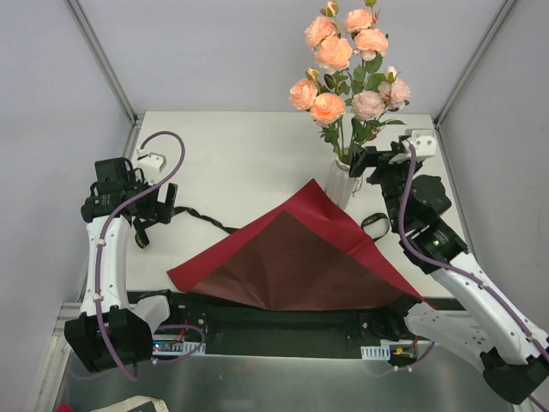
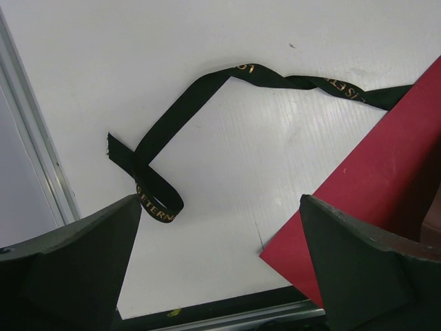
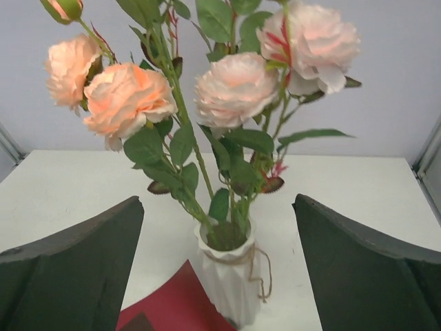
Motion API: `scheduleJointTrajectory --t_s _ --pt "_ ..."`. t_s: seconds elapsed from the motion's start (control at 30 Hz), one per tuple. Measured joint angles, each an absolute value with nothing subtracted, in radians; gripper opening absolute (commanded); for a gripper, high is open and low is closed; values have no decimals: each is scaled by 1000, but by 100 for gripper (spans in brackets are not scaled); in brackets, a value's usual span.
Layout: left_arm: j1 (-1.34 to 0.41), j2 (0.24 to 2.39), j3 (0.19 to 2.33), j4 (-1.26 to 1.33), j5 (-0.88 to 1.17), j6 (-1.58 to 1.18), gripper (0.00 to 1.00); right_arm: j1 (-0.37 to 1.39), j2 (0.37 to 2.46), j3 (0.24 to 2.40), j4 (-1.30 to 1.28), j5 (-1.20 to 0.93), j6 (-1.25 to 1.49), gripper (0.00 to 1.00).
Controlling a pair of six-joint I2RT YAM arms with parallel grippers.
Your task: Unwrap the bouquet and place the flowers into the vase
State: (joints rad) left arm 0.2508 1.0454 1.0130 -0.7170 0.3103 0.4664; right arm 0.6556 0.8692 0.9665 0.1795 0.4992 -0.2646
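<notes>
flowers (image 1: pixel 343 60): upright in the vase (image 1: pixel 340 182), 1 o'clock on the counter (image 1: pixel 240 163), stems vertical
right claw (image 3: pixel 217 207): spread wide, gripping nothing, vase just beside at 9 o'clock, nearer arm
left claw (image 2: pixel 220 207): released too, over the ribbon (image 2: pixel 186 103)

Top view: bright, even diffuse light. White table (image 1: pixel 240 163) is near clipping and the top roses (image 1: pixel 333 53) glow, slightly blown. Shadows are soft; the red paper (image 1: pixel 343 249) is darker on its folded face. Left wrist: ribbon (image 2: pixel 186 103) sharp, left gripper's fingers (image 2: pixel 76 269) soft-edged. Right wrist: dimmer, roses slightly soft.
</notes>
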Motion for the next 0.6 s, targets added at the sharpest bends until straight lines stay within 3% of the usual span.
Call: scheduleJointTrajectory --t_s 0.1,0.23,0.6 --pt "251 1045 1013 -717 314 466 99 656 805 966 72 524 -232 100" --pt "251 1045 1013 -717 334 464 99 656 750 974 -82 576 -169 96" --pt "251 1045 1021 -717 385 451 99 656 952 1087 -531 645 27 96"
